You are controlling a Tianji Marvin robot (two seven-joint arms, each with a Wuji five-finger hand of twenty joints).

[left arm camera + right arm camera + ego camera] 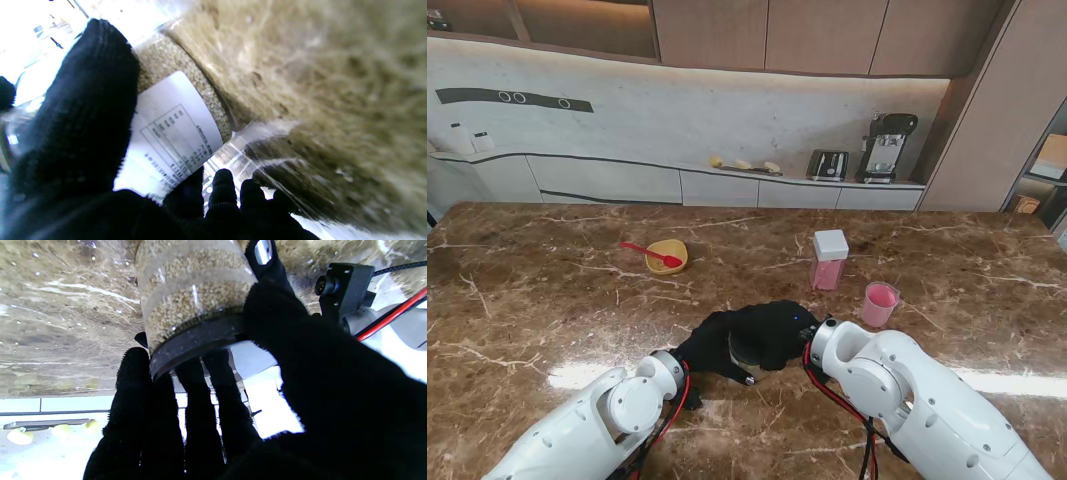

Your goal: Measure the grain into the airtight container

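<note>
Left hand [83,133] grips the grain jar [190,290] around its body, right hand [233,400] clutches the black lid [196,340]. Jar's probably heavy, slick plastic, so hold the body firmly.

Clear grain jar [186,296] with black lid [196,340], white label [170,133].

The only printing in sight is on a white paper label [173,133] stuck to the clear grain jar [186,76], seen in the left wrist view. It carries a ruled table and several rows of small dark characters, but they are too blurred to read. No brand, number or sign is legible anywhere else.
</note>
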